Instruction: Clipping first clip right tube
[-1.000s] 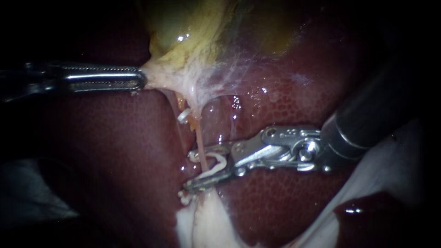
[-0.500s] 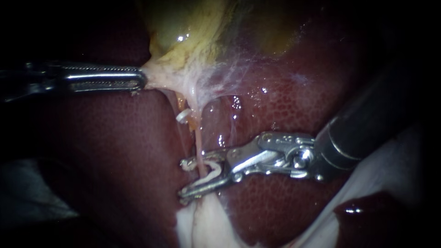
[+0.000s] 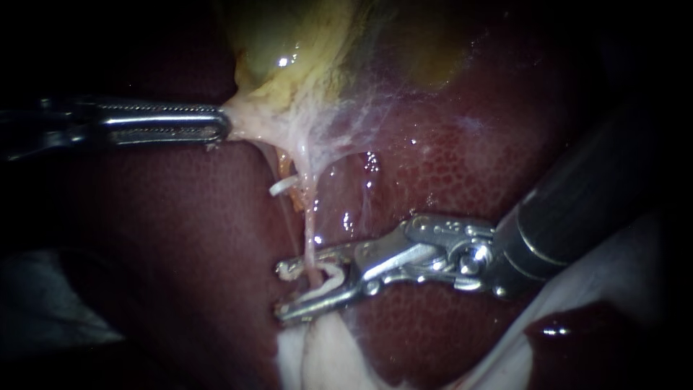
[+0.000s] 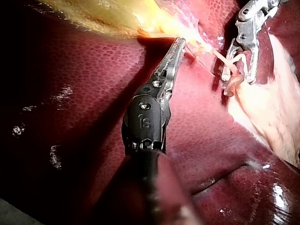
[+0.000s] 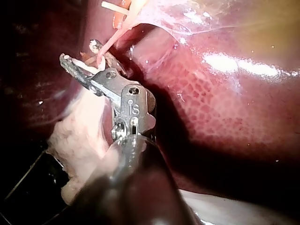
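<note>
My left instrument (image 3: pixel 220 124) comes in from the left, its jaws shut on pale tissue at the gallbladder's (image 3: pixel 289 43) lower edge and holding it taut; in the left wrist view its jaws (image 4: pixel 179 44) bite the yellow tissue. A thin pink right tube (image 3: pixel 310 235) runs down from there. My right instrument (image 3: pixel 283 291) straddles this tube with its jaws a little apart, a white clip (image 3: pixel 328 283) held between them around the tube. In the right wrist view the jaws (image 5: pixel 79 58) hold the tube (image 5: pixel 110 42) crosswise.
Another white clip (image 3: pixel 283 186) sits higher up on the neighbouring left strand. Dark red liver (image 3: pixel 447 166) surrounds the site. Pale fatty tissue (image 3: pixel 325 354) lies below the jaws, and white tissue (image 3: pixel 613 260) under the right shaft.
The right instrument's jaws have slid further left across the tube and narrowed, pressing the clip together. The upper clip has shifted slightly left. The left instrument has held still.
</note>
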`<state>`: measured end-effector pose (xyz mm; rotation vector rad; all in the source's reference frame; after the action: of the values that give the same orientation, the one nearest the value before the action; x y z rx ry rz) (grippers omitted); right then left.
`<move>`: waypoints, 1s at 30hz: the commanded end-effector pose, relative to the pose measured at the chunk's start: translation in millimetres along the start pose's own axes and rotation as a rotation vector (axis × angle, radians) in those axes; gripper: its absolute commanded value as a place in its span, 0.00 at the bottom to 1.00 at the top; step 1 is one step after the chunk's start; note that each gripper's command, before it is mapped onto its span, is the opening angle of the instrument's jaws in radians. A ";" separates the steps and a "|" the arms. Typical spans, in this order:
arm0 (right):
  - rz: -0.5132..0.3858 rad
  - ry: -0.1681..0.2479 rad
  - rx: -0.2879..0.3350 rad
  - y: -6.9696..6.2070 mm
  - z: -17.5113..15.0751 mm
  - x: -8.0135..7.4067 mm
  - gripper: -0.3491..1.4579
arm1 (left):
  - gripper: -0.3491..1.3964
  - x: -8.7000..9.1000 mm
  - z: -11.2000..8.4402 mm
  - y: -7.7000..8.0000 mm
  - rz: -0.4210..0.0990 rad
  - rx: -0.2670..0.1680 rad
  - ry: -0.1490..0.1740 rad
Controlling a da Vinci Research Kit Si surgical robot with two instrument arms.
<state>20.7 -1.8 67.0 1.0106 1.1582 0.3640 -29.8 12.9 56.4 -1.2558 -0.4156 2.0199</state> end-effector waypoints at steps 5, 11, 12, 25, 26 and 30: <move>0.009 -0.003 0.004 -0.4 0.1 0.1 0.30 | 0.00 0.0 0.0 0.0 0.000 0.000 0.000; 0.039 -0.003 0.006 -0.5 -0.3 0.2 0.15 | 0.00 0.0 0.0 0.0 0.000 0.000 0.000; 0.051 -0.003 0.007 -0.6 -0.4 0.2 0.11 | 0.00 0.0 0.0 0.0 0.000 0.000 0.000; 0.132 -0.005 0.010 -0.6 -0.7 0.0 0.00 | 0.00 0.0 0.1 0.1 0.000 0.001 0.000; 0.132 -0.005 0.010 -0.6 -0.7 0.0 0.00 | 0.00 0.0 0.1 0.1 0.000 0.001 0.000; 0.131 -0.006 0.010 -0.6 -0.6 -0.1 0.00 | 0.00 0.0 0.1 0.1 0.000 0.001 0.000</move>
<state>19.9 -1.9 66.5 1.0992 1.0922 0.4593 -30.0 12.8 56.4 -1.2555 -0.4148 2.0196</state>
